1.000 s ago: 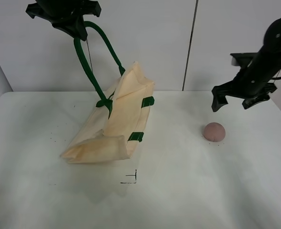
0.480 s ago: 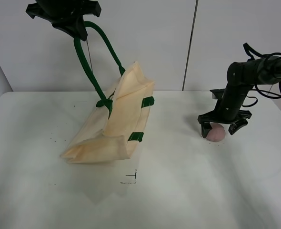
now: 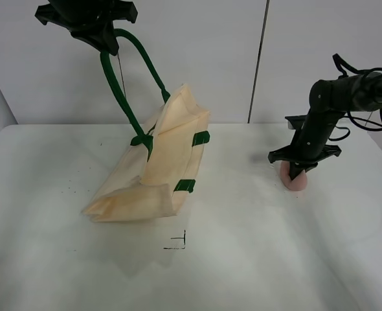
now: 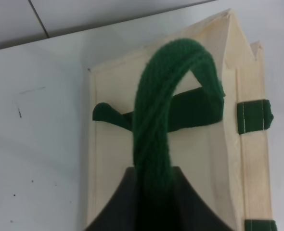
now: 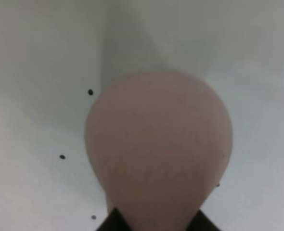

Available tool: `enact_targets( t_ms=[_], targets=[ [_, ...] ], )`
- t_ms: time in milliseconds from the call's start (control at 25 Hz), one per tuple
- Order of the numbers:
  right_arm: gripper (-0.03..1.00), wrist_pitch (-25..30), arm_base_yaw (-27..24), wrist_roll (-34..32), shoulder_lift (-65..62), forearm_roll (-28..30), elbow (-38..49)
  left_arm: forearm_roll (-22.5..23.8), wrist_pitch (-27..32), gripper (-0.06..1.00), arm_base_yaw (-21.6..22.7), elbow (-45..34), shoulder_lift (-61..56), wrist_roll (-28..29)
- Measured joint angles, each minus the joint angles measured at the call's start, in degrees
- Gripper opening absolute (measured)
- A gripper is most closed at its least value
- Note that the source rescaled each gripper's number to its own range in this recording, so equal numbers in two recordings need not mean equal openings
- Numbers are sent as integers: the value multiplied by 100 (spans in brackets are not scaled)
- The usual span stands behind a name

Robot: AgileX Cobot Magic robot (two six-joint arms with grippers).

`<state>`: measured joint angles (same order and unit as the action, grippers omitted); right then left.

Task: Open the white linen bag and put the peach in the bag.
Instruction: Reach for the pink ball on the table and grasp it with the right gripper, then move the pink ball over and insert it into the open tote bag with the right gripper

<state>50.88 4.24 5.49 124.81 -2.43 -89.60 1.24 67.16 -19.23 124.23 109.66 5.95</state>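
The white linen bag [image 3: 158, 165] hangs tilted, its lower end resting on the table and its mouth facing right. My left gripper [image 3: 90, 26] is high above it, shut on a dark green strap handle [image 3: 123, 84]. The left wrist view looks down that handle [image 4: 166, 120] onto the cream cloth [image 4: 110, 159], with the left gripper [image 4: 151, 192] shut on the handle. The peach [image 3: 296, 183] sits on the table at the right. My right gripper [image 3: 298, 172] is down over it with fingers closed on it. The peach [image 5: 159, 144] fills the right wrist view, and only the tips of my right gripper [image 5: 154, 226] show there.
The white table [image 3: 243, 259] carries a small black corner mark [image 3: 178, 243] in front of the bag. A white wall with a vertical dark seam [image 3: 257, 58] stands behind. Cables [image 3: 366, 123] trail from the right arm at the far right.
My right gripper has come down from above onto the peach, and its fingers have closed in from a spread stance. The left gripper and the bag have not moved.
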Motion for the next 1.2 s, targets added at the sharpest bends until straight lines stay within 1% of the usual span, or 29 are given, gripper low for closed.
enact_targets(
  t_ms=[80,200,280,320,400,480,520,680,840,1000,1040,1200],
  targets=[
    [1,161,0,255,-204,-222,-227,32,0,0,0,0,0,-21],
    [0,521,0,563,-605,-793,-734,60,0,0,0,0,0,-27],
    [0,774,7,681,-844,-1295,-1107,66,0,0,0,0,0,-33],
    [0,774,7,681,-844,-1295,-1107,66,0,0,0,0,0,-33],
    [0,958,53,796,-1021,-1769,-1518,66,0,0,0,0,-8,-45],
    [0,1093,193,895,-1084,-2122,-1875,66,0,0,0,0,-52,-44],
    [0,1108,425,993,-1101,-2375,-2129,66,0,0,0,0,-95,-50],
    [0,874,1114,1020,-1069,-2506,-2254,84,0,0,0,0,-252,-61],
    [0,503,1768,1024,-775,-2549,-2267,96,0,0,0,0,-298,-61],
    [0,181,2081,1038,-370,-2574,-2273,108,0,0,0,0,-298,-61],
    [0,-32,2214,1038,-69,-2568,-2273,108,0,0,0,0,-298,-61],
    [0,-310,2442,1062,367,-2568,-2273,108,0,0,0,0,-298,-61]
  ],
)
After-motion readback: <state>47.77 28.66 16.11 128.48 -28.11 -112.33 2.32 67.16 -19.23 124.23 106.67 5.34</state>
